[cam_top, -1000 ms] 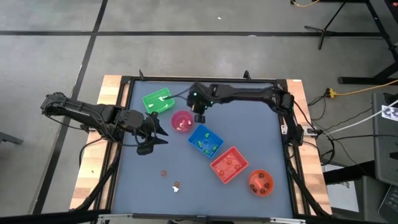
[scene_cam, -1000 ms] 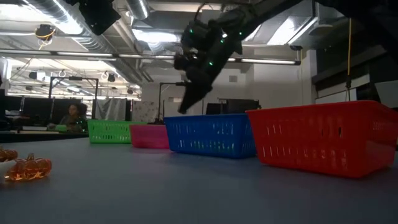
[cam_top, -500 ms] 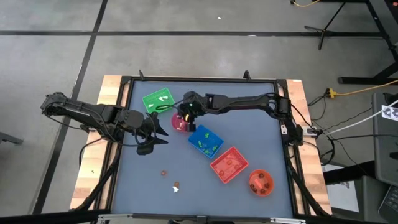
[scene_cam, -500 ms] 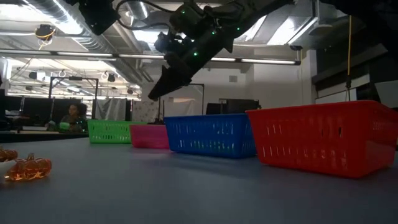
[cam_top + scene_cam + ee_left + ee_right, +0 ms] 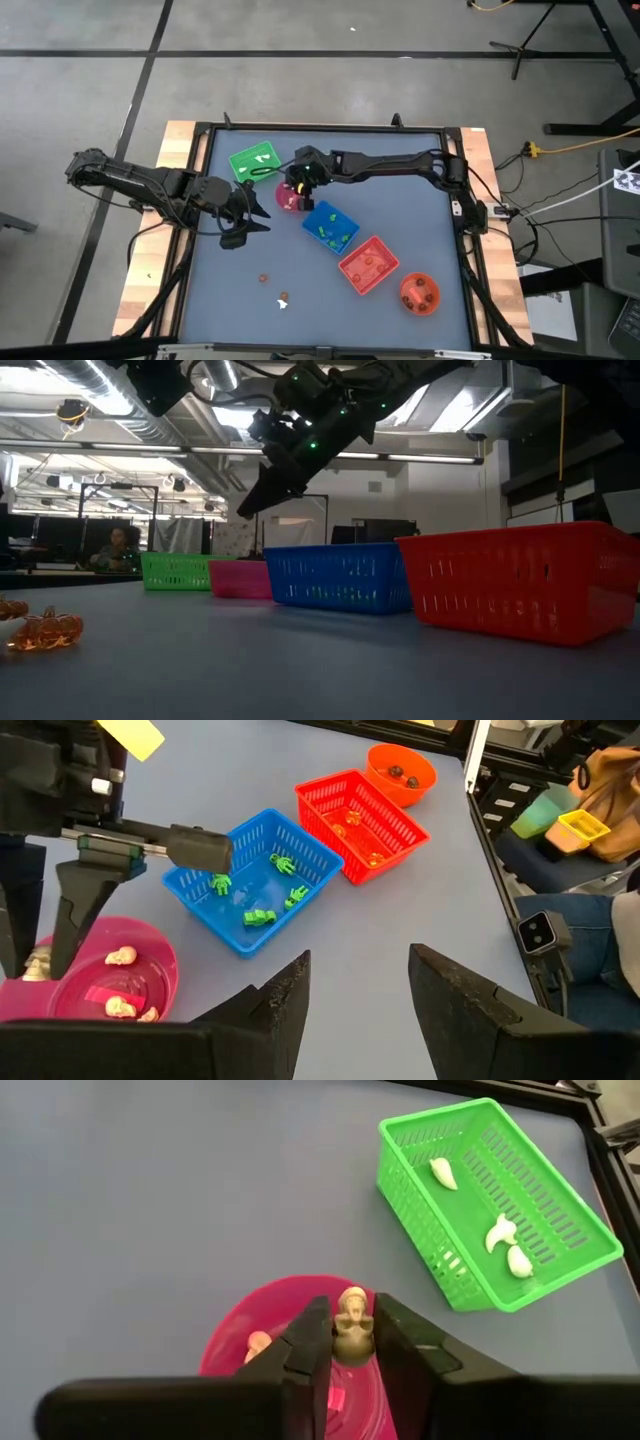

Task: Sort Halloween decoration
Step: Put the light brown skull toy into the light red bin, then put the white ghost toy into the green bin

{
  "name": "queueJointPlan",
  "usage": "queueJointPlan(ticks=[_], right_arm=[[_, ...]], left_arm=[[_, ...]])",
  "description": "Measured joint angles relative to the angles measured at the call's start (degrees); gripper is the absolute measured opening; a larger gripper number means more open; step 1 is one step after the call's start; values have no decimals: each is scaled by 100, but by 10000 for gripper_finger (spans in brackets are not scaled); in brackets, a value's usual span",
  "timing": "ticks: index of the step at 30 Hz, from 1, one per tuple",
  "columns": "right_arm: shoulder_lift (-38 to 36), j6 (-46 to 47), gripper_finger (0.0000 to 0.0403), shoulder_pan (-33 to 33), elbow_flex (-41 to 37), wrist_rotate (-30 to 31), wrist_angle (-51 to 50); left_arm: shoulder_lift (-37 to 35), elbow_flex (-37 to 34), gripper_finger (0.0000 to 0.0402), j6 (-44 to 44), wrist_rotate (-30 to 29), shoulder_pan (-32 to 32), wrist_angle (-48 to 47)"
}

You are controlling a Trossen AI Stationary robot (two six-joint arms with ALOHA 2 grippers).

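Right gripper [image 5: 350,1342] is positioned directly above the pink bowl [image 5: 291,196], reaching in from the table's right side. Its fingers [image 5: 308,1342] are clenched on a small pale skull trinket [image 5: 351,1320], held between the tips over the bowl's interior. In the low view the gripper [image 5: 250,510] hangs above the row of containers, clear of them.

Left gripper [image 5: 355,985] sits at the left part of the table, near the pink bowl, with its fingers spread apart and nothing between them. In the high view it [image 5: 255,212] is held high, just left of the bowl.

Contents noted:
- Pink bowl: several pale skull pieces [image 5: 120,956] inside.
- Green basket [image 5: 495,1205], far left of the group: three white tooth-like pieces [image 5: 443,1173].
- Blue basket [image 5: 255,880], right of the pink bowl: green trinkets [image 5: 260,917].
- Red basket [image 5: 360,815], beyond the blue one: orange pieces [image 5: 352,818].
- Orange bowl [image 5: 400,770], at the near right end of the row: dark pieces, type not discernible.

Unsorted items: two small orange-brown trinkets [image 5: 264,278] and a white one [image 5: 282,304] lie on the bare table [image 5: 400,200] near its front edge, well apart from the containers. The low view shows orange pumpkin pieces [image 5: 42,632] at its left.
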Motion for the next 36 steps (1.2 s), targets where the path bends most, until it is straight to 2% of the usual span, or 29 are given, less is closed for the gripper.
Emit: queueJointPlan(ticks=[10,14,19,25,30,36], right_arm=[[0,0,161,0,0,0,-7],[0,0,177,0,0,-2,-39],[-6,7,177,0,2,-1,-181],[-70,20,171,0,633,-2,-2284],[-199,-4,170,0,1176,-105,-3970],[-700,24,170,0,1202,-199,-4946]], left_arm=[[0,0,155,0,0,-1,0],[0,0,155,0,0,0,0],[0,0,155,0,0,-2,0],[65,0,155,-12,26,-28,0],[404,0,155,-24,48,-286,-2],[887,-2,155,-55,48,-785,-2]])
